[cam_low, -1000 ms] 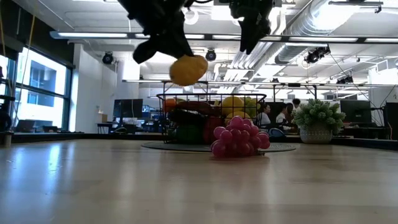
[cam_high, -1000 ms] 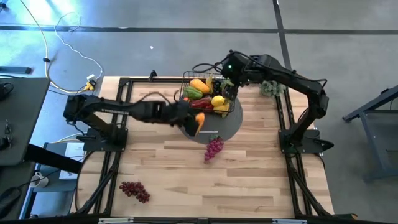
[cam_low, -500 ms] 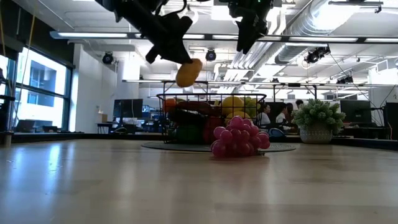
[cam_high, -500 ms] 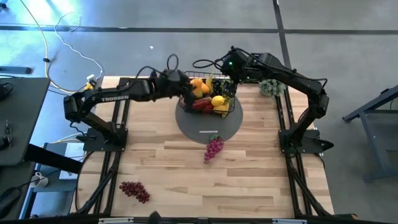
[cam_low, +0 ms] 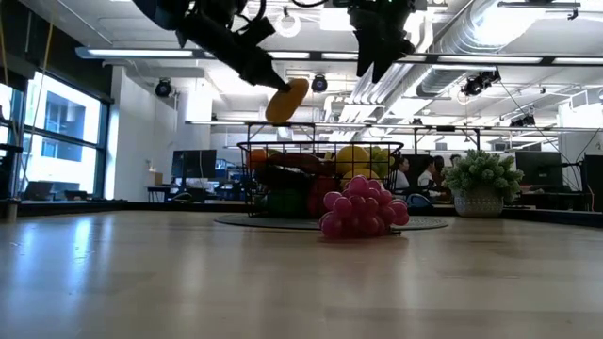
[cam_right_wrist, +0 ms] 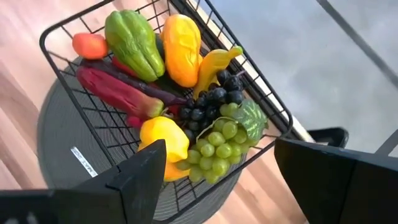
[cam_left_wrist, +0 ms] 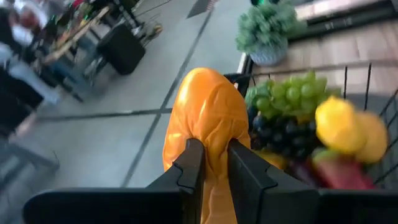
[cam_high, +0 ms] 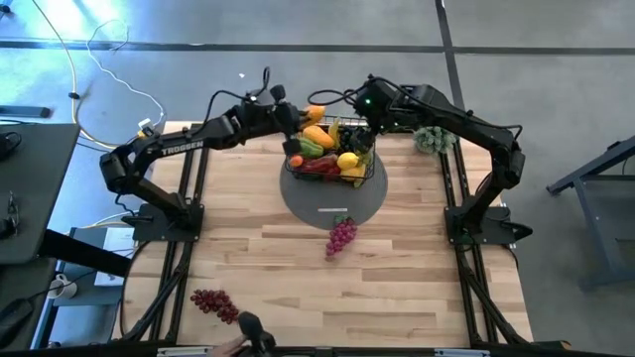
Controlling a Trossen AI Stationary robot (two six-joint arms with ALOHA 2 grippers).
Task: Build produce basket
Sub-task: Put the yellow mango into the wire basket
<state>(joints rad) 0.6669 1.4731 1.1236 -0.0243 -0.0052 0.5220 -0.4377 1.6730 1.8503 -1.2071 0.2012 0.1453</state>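
Note:
The black wire basket (cam_high: 369, 177) (cam_low: 252, 179) (cam_right_wrist: 62, 28) stands on a flat grey disc (cam_high: 332, 208). It holds a green pepper, orange and yellow fruits, a dark red pepper and green and dark grapes. My left gripper (cam_high: 304, 116) (cam_low: 268, 79) (cam_left_wrist: 214, 155) is shut on an elongated orange fruit (cam_high: 317, 112) (cam_low: 287, 100) above the basket's far rim. My right gripper (cam_high: 362, 129) (cam_right_wrist: 219, 149) hovers open over the basket's far right corner. A purple grape bunch (cam_high: 340, 236) (cam_low: 363, 209) lies on the table by the disc's near edge. A dark red bunch (cam_high: 215, 303) lies near the table's near left corner. My left gripper pinches the orange fruit between its two fingers (cam_left_wrist: 188, 163) at the end nearest the wrist (cam_left_wrist: 211, 134). The rest of the fruit sticks out past the fingertips. The fingers slant down from the table's left. The fruit is lifted clear above the basket, tilted (cam_low: 287, 100).
A bushy grey-green plant (cam_high: 430, 139) (cam_low: 481, 184) (cam_left_wrist: 267, 31) in a pot stands at the table's far right, close to the right arm. A dark object (cam_high: 253, 332) shows at the table's near edge. Bare wood lies between the disc and the near edge.
My left gripper has carried the orange fruit from over the disc's near left part toward the table's far edge. It has passed over the basket to its far rim. The fruit stays in the shut fingers and has tipped more slanted. A dark object has come in at the near edge.

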